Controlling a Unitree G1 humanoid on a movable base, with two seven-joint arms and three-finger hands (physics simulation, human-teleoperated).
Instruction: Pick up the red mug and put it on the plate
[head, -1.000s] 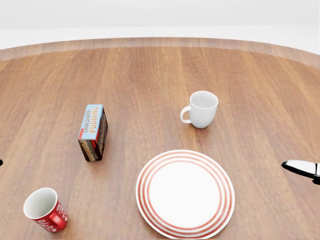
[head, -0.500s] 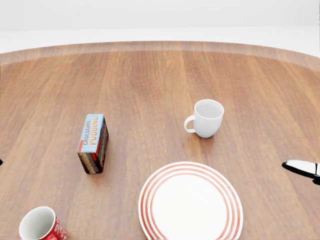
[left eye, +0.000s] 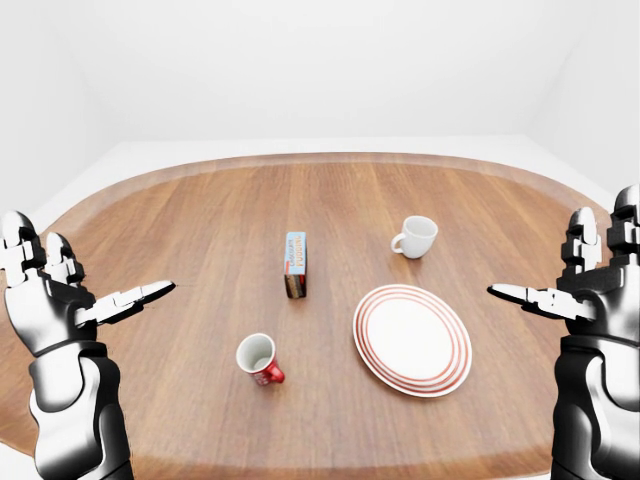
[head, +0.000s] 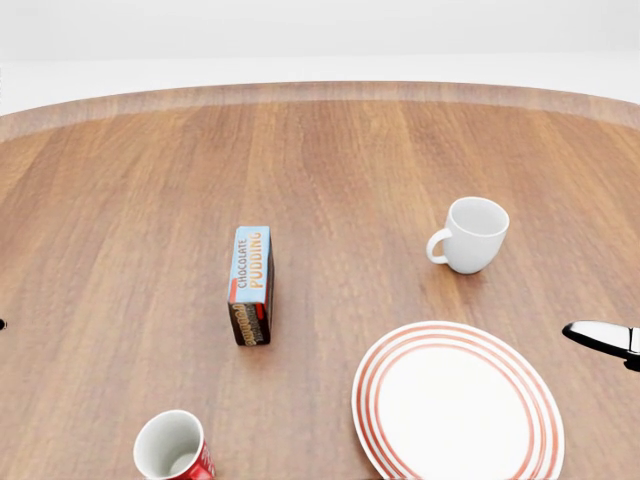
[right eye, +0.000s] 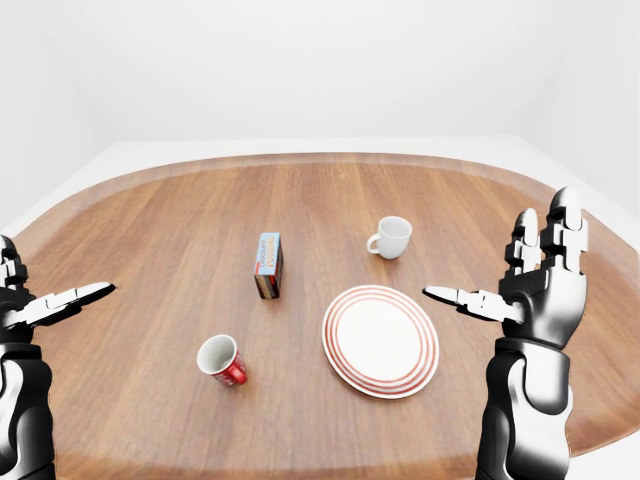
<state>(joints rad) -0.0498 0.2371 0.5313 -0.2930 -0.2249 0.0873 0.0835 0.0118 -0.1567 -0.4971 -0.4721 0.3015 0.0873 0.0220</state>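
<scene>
1. The whole head view is sliding rightward against the earlier frames: box, white mug and plate are all shifting together, so the base is moving, not the things.
2. The red mug (left eye: 259, 358) is standing on the table (left eye: 200, 220), mouth tilted toward the camera, at about 9 o'clock from the plate (left eye: 412, 338) and well apart from it; the box (left eye: 294, 264) is sitting at its 1 o'clock.
3. The left hand (left eye: 60, 295) and right hand (right eye: 530, 290) are hanging released, fingers spread, holding nothing, both well clear of the mug.
4. The left hand looks the nearer: I would be bringing it in from 9 o'clock, closing round the body, lifting clear before crossing to the plate.
</scene>
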